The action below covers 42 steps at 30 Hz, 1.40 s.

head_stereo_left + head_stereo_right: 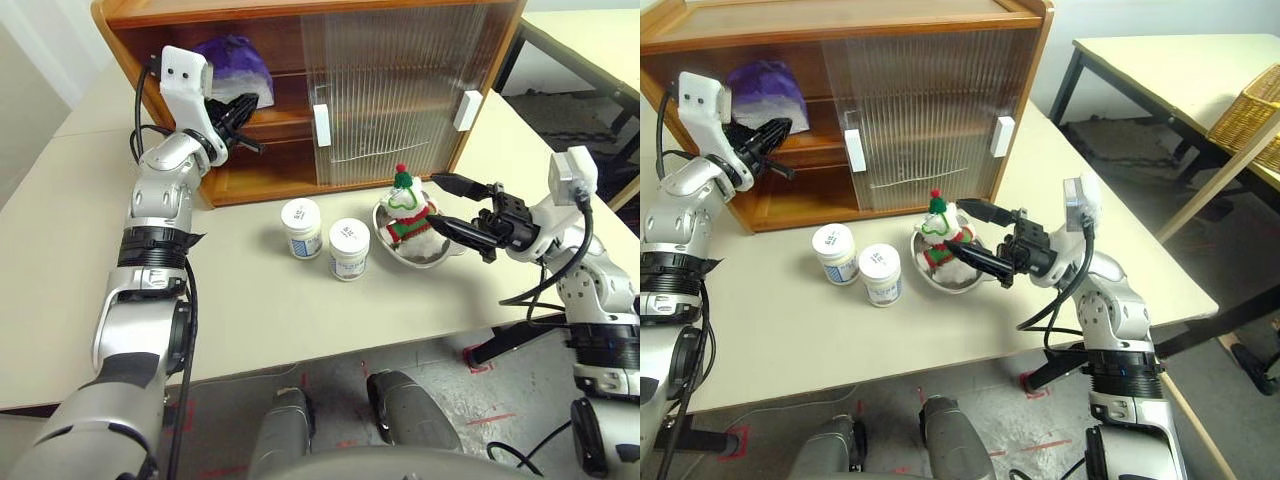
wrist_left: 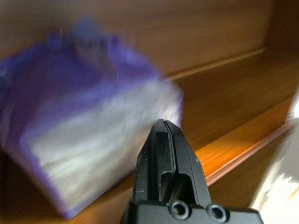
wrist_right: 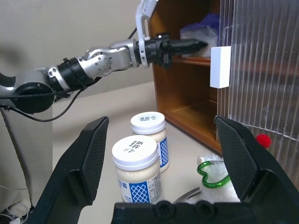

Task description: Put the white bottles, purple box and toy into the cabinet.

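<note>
1. The purple box [image 1: 235, 62] lies on the upper shelf of the cabinet [image 1: 300, 20], at its open left side.
2. The left claw [image 1: 243, 106], fingers pressed together and empty, points at that shelf.
3. Two white bottles [image 1: 301, 228] stand on the desk [image 1: 250, 310].
4. The toy [image 1: 407, 212] sits in a steel bowl [image 1: 432, 256].
5. The right claw [image 1: 446, 203], spread wide, hovers just beside the toy.

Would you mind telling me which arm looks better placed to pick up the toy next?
Probably the right. The right gripper is open with its fingers on either side of the toy in the bowl, while the left gripper is shut at the cabinet shelf by the purple box.
</note>
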Tool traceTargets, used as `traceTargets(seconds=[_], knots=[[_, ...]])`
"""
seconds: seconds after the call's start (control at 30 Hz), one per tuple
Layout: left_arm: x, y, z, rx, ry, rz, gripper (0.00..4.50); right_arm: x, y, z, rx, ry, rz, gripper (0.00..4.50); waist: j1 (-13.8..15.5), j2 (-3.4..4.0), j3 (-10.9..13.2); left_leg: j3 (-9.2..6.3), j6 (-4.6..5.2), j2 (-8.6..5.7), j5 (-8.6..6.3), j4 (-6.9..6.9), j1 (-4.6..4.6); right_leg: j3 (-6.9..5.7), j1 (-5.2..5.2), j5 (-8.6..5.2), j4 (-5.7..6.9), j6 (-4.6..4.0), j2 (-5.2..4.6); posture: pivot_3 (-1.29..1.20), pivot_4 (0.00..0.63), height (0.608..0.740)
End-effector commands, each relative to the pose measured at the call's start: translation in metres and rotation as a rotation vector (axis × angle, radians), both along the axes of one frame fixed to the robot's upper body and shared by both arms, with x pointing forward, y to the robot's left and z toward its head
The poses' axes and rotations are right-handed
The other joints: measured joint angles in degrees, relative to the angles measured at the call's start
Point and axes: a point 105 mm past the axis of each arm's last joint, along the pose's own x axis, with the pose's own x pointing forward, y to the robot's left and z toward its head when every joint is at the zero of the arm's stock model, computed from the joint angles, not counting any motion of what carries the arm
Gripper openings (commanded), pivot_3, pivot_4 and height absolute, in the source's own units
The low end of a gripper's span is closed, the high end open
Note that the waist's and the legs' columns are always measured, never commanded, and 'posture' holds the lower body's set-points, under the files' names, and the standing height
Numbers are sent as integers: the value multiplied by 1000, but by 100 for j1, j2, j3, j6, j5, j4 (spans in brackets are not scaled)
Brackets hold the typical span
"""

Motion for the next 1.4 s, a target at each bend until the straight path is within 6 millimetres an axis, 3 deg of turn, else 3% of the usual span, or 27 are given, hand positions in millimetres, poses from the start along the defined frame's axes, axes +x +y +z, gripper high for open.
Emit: traceTargets(seconds=[0.03, 0.13, 0.2, 0.3, 0.4, 0.6, 0.67, 0.8, 1.03, 1.4], knots=[[-18, -7, 7, -66, -38, -102, 597, 0, 3, -1, -9, -5, 7, 4500, 0, 0, 0, 3, 1, -5, 0, 0, 0, -1, 0, 0, 0, -1, 4, -245, 96, 740], [-38, -12, 0, -100, -8, -194, 1585, 0, 1, -1, -12, -5, 3, 4500, -16, 3, -2, 5, 2, -27, -1, 1, 0, -3, 0, 16, 0, -27, 2, -241, 96, 740], [-58, -20, -15, -88, 37, -294, 2305, 1, -1, -1, -14, -6, -4, 4500, -29, 3, -2, 5, 2, -28, -1, 2, 2, -4, 1, 17, 1, -28, 1, -240, 97, 740], [-90, -1, -67, -36, 224, -272, 3411, 2, -3, -2, -20, -3, -6, 4500, -91, 14, -9, 7, -2, -24, -4, -2, 10, -3, 0, 12, 1, -21, -1, -230, 99, 740], [-101, 15, -80, -5, 271, -212, 4397, 2, -1, -2, -21, 0, 2, 4500, -78, 5, -4, -4, -9, 0, 2, -2, 10, -9, -2, 0, 4, -3, -5, -217, 103, 740], [-127, 15, -104, 46, 351, -274, 4456, 3, 3, -1, -22, 0, 22, 4500, -11, 12, -7, -32, -38, 14, 4, -12, 6, 6, -7, 8, 5, -17, -12, -207, 104, 740], [-135, 13, -117, 72, 388, -302, 4456, 2, 4, -4, -49, 0, 39, 4500, -13, 14, -8, -33, -103, 12, -35, -12, 4, 13, -14, 9, 4, -18, -14, -206, 105, 740], [-142, 8, -138, 75, 431, -330, 4456, 0, 8, -7, -83, -4, 62, 4500, -20, 16, -9, -34, -113, 14, -41, -15, -2, 15, -30, 14, 5, -26, -15, -215, 104, 740], [-137, 12, -164, 107, 463, -286, 4456, 2, 15, -3, -74, -18, 76, 4500, -25, 20, -11, -33, -56, 17, -9, -27, -11, 15, -52, 16, 7, -34, -15, -225, 105, 740], [-121, -13, -176, 115, 439, -308, 4456, 4, 19, 3, -30, -30, 75, 4500, -53, 23, -13, -30, -49, 16, -13, -27, -14, 15, -54, 26, 5, -70, -15, -244, 100, 740]])
